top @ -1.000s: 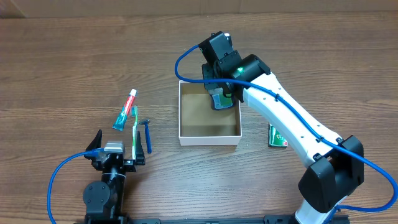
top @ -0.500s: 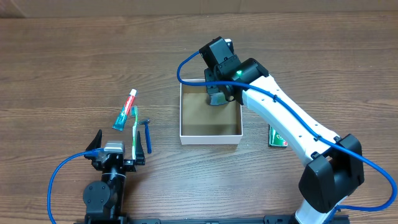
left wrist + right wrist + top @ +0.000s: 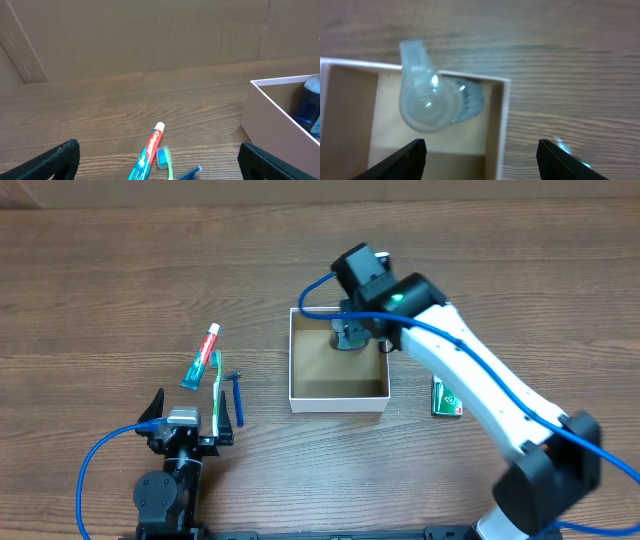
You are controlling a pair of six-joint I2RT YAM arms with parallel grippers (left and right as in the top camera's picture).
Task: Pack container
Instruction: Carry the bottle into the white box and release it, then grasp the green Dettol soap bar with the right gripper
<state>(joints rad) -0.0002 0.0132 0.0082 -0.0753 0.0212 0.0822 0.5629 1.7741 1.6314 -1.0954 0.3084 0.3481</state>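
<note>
The container [image 3: 338, 404] is a white-walled box with a brown floor at the table's middle. In its far right corner stands a blue bottle [image 3: 427, 102] with a clear cap; it also shows over the container wall [image 3: 270, 107] as a blue bottle [image 3: 307, 107]. My right gripper [image 3: 352, 337] hovers above that corner. Seen from its own wrist, the right gripper [image 3: 480, 160] is open and holds nothing, with the bottle beyond its fingertips. My left gripper [image 3: 185, 430] rests open at the front left, and nothing sits inside the left gripper [image 3: 160, 167].
Left of the box lie a toothpaste tube [image 3: 201, 356], a green toothbrush [image 3: 217, 385] and a blue razor [image 3: 237, 395]. They lie just ahead of the left fingers: tube [image 3: 147, 152], brush [image 3: 164, 156]. A green packet [image 3: 446, 397] lies right of the box.
My right gripper has opened and let go of the bottle, which now stands in the box's far right corner. The gripper has moved slightly to the front right. The left arm has not moved.
</note>
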